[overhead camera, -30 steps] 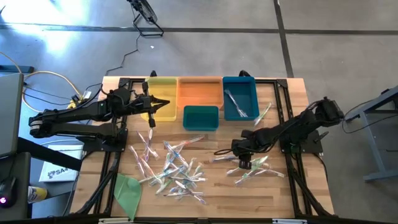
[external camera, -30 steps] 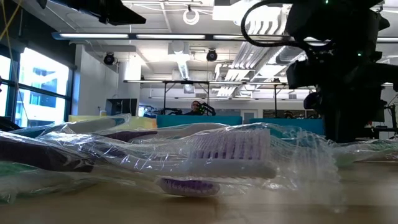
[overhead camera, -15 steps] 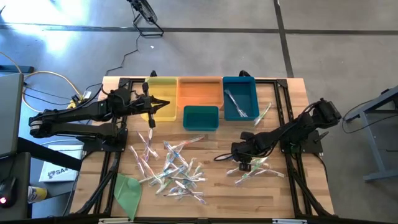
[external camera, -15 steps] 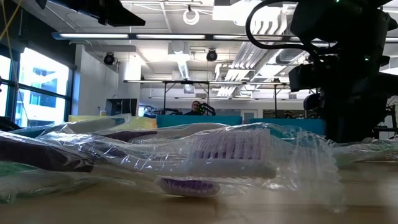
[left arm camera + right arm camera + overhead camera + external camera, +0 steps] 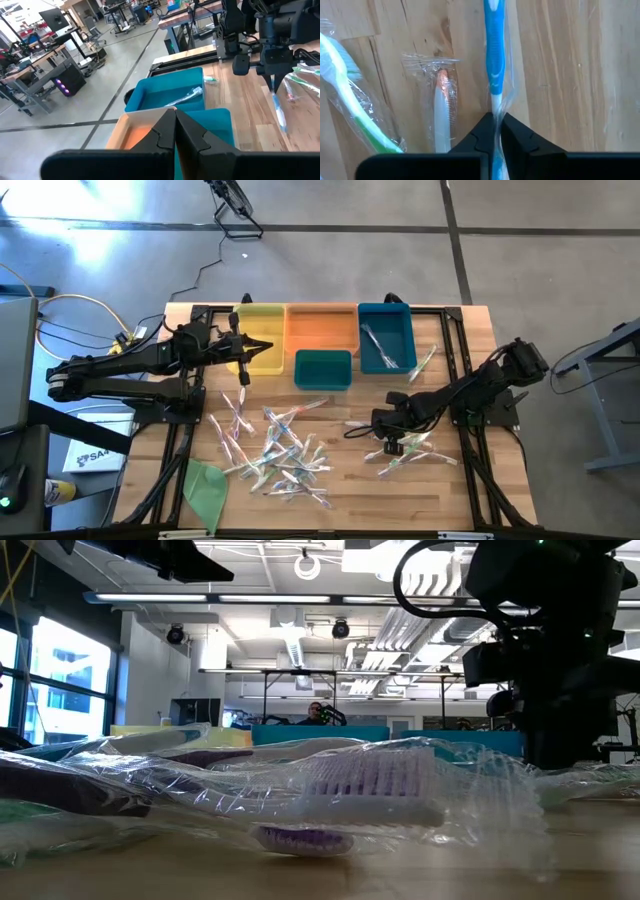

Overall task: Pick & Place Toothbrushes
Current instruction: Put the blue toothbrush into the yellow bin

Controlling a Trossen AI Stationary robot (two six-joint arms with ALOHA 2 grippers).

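— Can you read any text from where you sit?

— Hardly any. On my overhead feed, at the lower left of the frame, a white box (image 5: 88,457) lies on the floor beside the table (image 5: 470,320). It carries dark letters, and I can make out something like "SA"; the rest is cut off and too small for me to read.

— Anything on the bins or the wrapped toothbrushes?

— No. I see no label on the yellow bin (image 5: 258,340), nor on the other bins. The toothbrush wrappers (image 5: 330,790) look clear and unprinted in the low feed and in my right wrist feed.

— Screens or signs in the room?

— Nothing I can read.
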